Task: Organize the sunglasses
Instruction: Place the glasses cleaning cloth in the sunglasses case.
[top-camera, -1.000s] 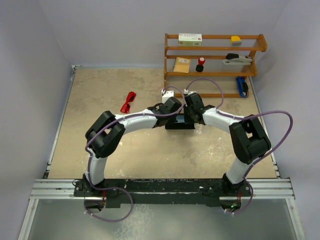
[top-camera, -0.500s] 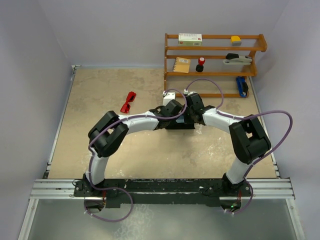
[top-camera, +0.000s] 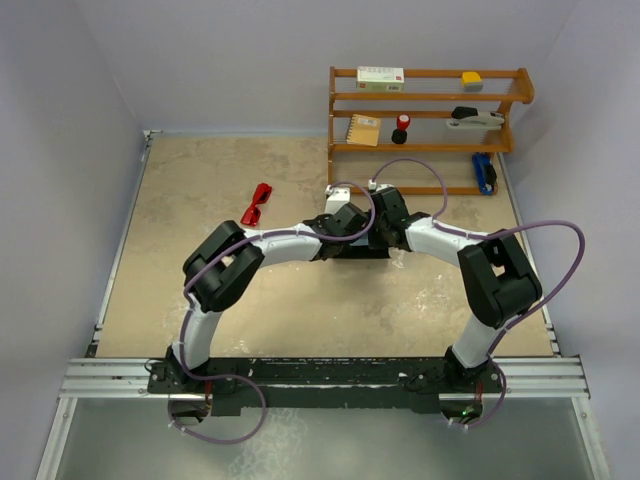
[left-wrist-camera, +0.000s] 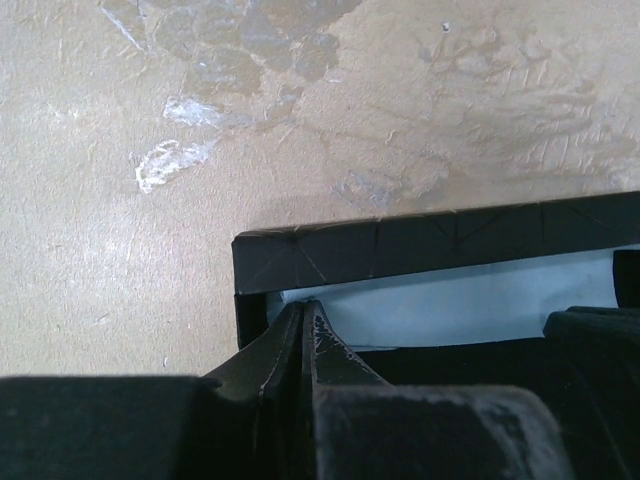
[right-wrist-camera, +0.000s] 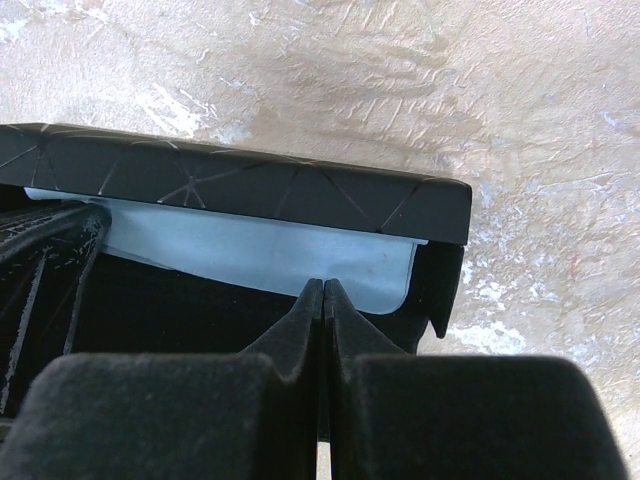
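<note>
**Left gripper** (left-wrist-camera: 305, 318): clenched, with the fingertips together against the light blue square cloth (left-wrist-camera: 470, 300) inside the open black oblong case (left-wrist-camera: 420, 245).

**Right gripper** (right-wrist-camera: 322, 295): likewise clenched, at the cloth's opposite end. You cannot tell whether either gripper pinches fabric.

**Positions:** The case sits mid-counter (top-camera: 200, 280), nearer the far edge. The small bright red sunglasses (top-camera: 257, 204) lie well apart from it, toward the far-left corner, with neither gripper on them.

**Hazards:**
- Lifting with fabric caught may drag the cloth out or tip the case.
- Both grippers work close together, so uncoordinated retraction risks a collision.
</note>
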